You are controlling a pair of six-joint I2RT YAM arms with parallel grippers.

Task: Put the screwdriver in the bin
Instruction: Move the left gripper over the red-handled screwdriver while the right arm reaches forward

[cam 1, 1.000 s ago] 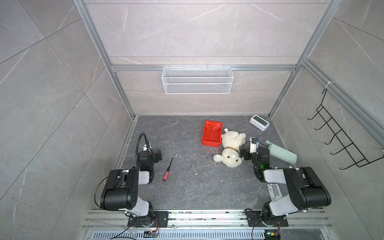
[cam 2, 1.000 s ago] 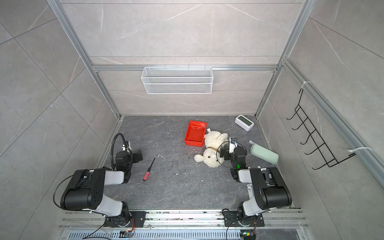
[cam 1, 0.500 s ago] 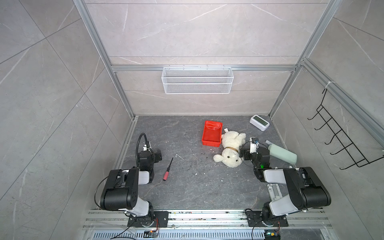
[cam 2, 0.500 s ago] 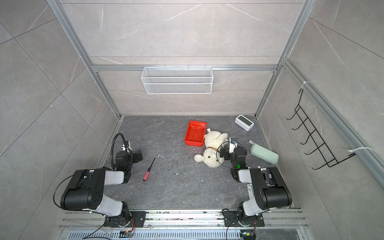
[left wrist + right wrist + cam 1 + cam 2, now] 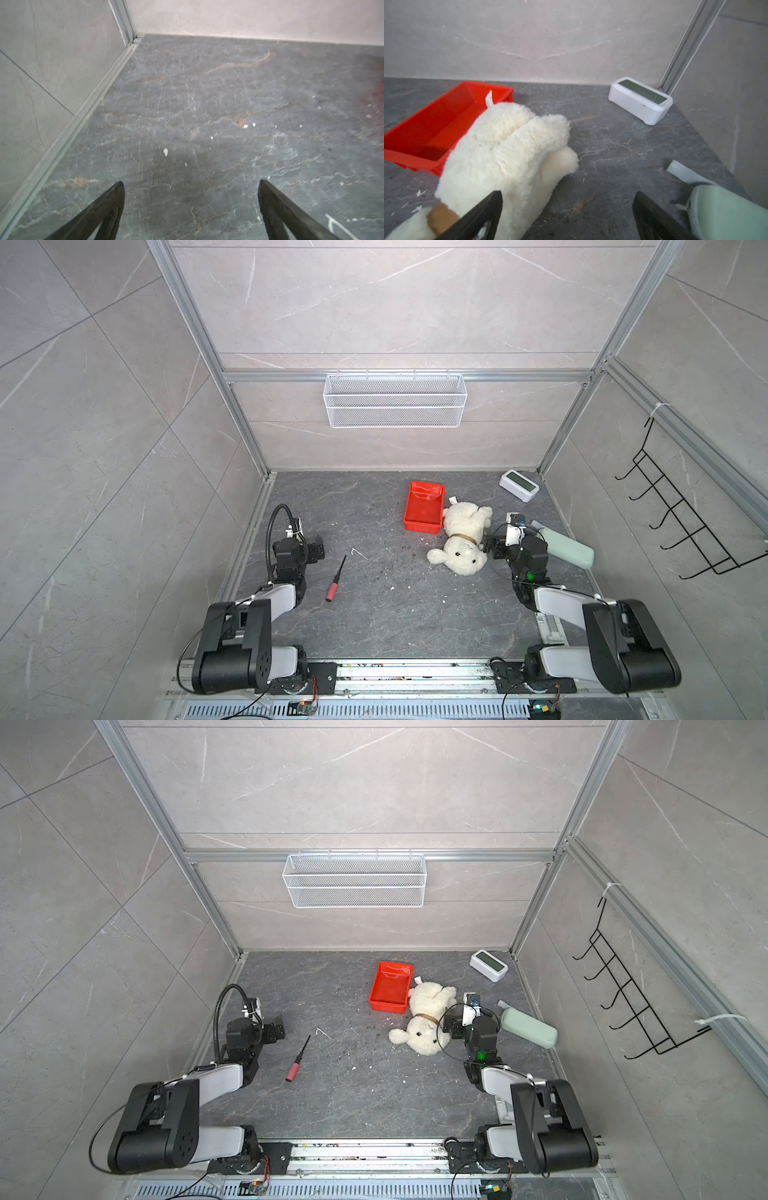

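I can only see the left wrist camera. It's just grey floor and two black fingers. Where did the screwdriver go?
Observer: The screwdriver lies flat on the floor just to the right of the left gripper in both top views, not touching it.
Operator: Which end is closer to my arm?
Observer: The red handle end. The thin black shaft points away, toward the back wall.
Operator: And where's the bin?
Observer: The bin sits farther back and to the right. It looks empty, and a white plush toy lies right beside it.
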